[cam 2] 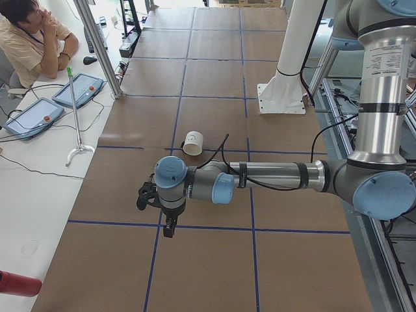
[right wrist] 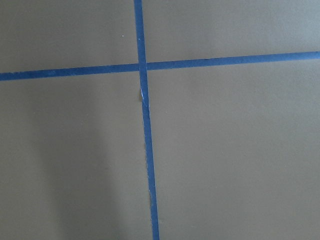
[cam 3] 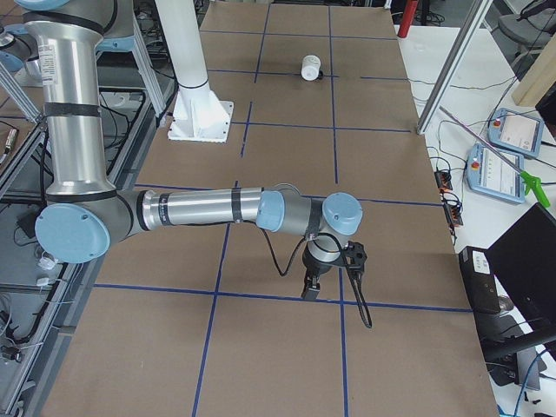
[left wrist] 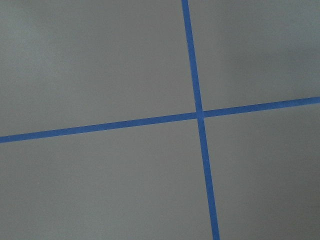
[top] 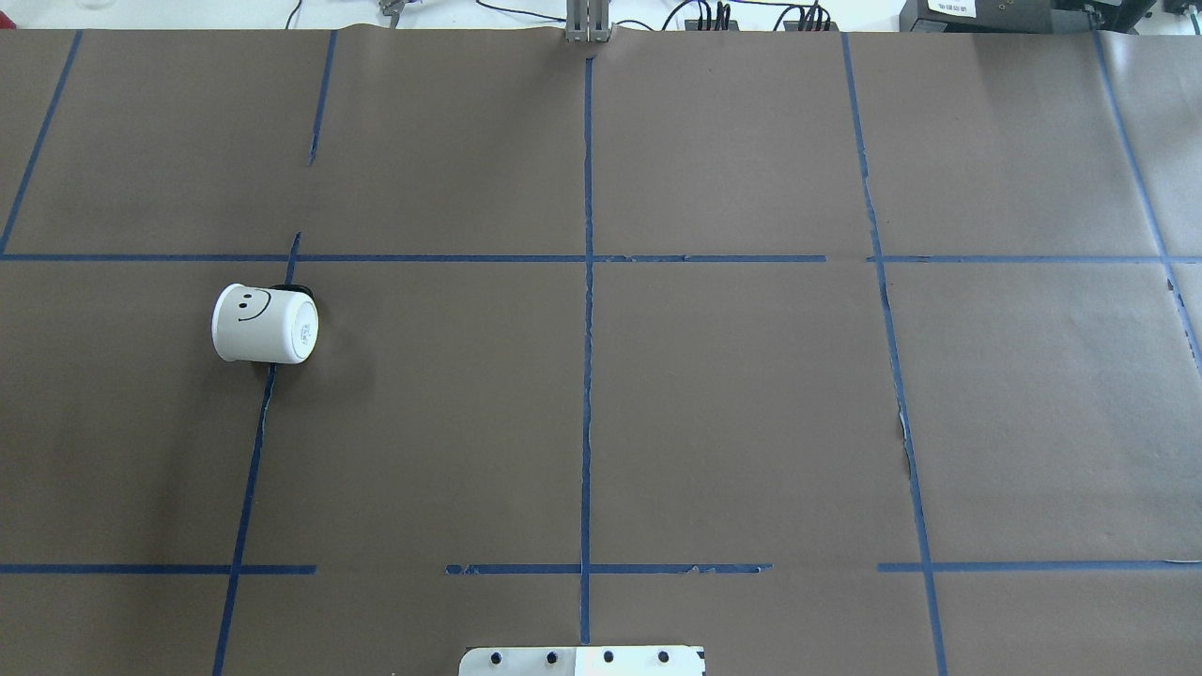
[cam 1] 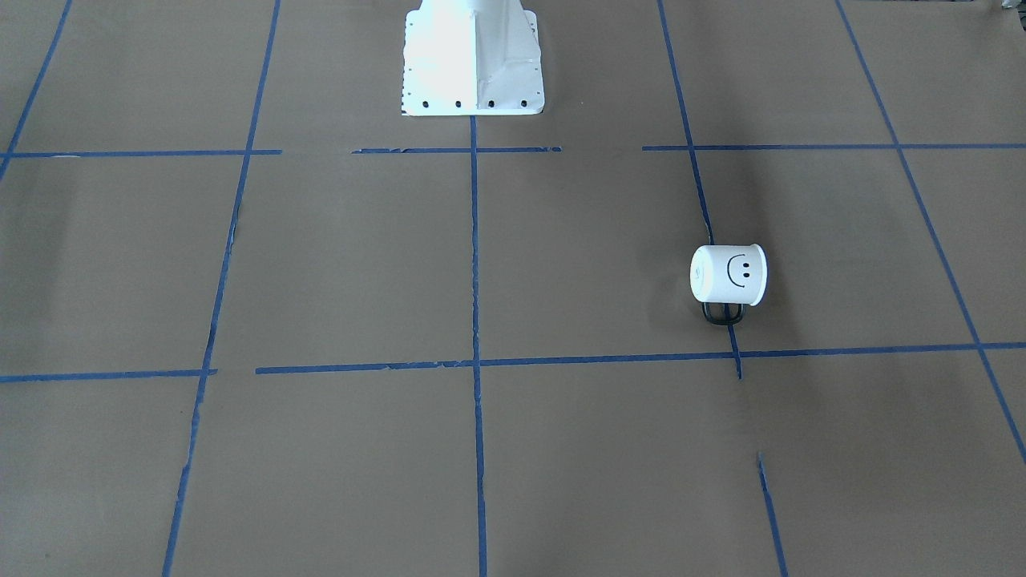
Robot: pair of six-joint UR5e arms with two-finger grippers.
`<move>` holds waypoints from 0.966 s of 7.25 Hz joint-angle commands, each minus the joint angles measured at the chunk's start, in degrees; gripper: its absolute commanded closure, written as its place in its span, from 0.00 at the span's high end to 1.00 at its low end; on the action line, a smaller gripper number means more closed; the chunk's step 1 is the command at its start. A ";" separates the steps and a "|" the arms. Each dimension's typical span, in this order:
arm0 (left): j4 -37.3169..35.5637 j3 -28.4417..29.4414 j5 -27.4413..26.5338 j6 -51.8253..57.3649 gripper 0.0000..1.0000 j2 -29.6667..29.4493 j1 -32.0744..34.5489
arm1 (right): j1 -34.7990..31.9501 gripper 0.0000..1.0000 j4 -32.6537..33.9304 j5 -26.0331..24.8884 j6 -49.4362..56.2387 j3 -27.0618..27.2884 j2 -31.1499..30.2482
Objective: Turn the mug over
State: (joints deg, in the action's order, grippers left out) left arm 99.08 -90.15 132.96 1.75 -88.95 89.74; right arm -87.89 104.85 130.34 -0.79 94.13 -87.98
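Observation:
The white mug [cam 1: 728, 275] with a black smiley face lies on its side on the brown paper-covered table, on the robot's left half. Its flat base faces the table's middle and its thin black handle [cam 1: 724, 314] points to the operators' side. It also shows in the overhead view [top: 264, 324], the left side view [cam 2: 192, 143] and the right side view [cam 3: 310, 67]. My left gripper [cam 2: 169, 229] hangs over the table near its left end, well short of the mug. My right gripper [cam 3: 309, 291] hangs near the right end. I cannot tell whether either is open or shut.
Blue tape lines [top: 588, 282] divide the table into squares. The white robot pedestal [cam 1: 473, 56] stands at the robot's edge. An operator [cam 2: 29, 36] sits at a side bench with teach pendants [cam 2: 78, 90]. Both wrist views show only paper and tape crossings.

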 commanded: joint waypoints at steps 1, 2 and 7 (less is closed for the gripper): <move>0.06 -0.11 0.19 -0.08 1.00 -0.08 0.00 | 0.00 1.00 0.00 0.00 0.00 0.00 0.00; 0.06 1.10 -0.33 -0.42 1.00 -0.43 -0.52 | 0.00 1.00 0.00 0.00 0.00 0.00 0.00; 14.86 0.41 0.20 -4.35 1.00 -0.79 -5.07 | 0.00 1.00 0.00 0.00 0.00 0.00 0.00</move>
State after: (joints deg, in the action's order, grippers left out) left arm 107.28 -89.72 133.09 0.20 -89.72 87.19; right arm -87.89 104.85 130.34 -0.79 94.13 -87.98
